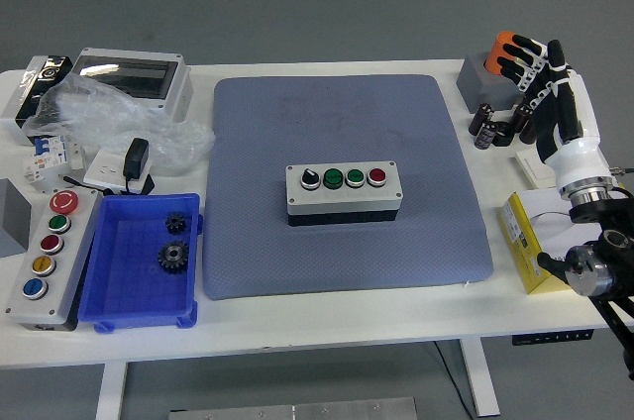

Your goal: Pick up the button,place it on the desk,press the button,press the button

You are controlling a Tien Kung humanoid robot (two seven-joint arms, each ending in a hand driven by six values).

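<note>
A grey button box [344, 193] lies in the middle of the blue-grey mat [337, 133]. Its top carries a black selector knob, two green buttons and a red button in a row. My right hand [540, 83] hangs over the table's right side, well to the right of the box and clear of the mat. Its fingers are spread and hold nothing. The left arm is out of sight.
A second button box [47, 257] with red, green, yellow and blue buttons sits at the left, beside a blue bin [139, 263] holding two gears. A clear-lidded enclosure [134, 78], plastic wrap and small electrical parts crowd the back left. A yellow box [525, 240] and grey block [483, 81] lie near my right hand.
</note>
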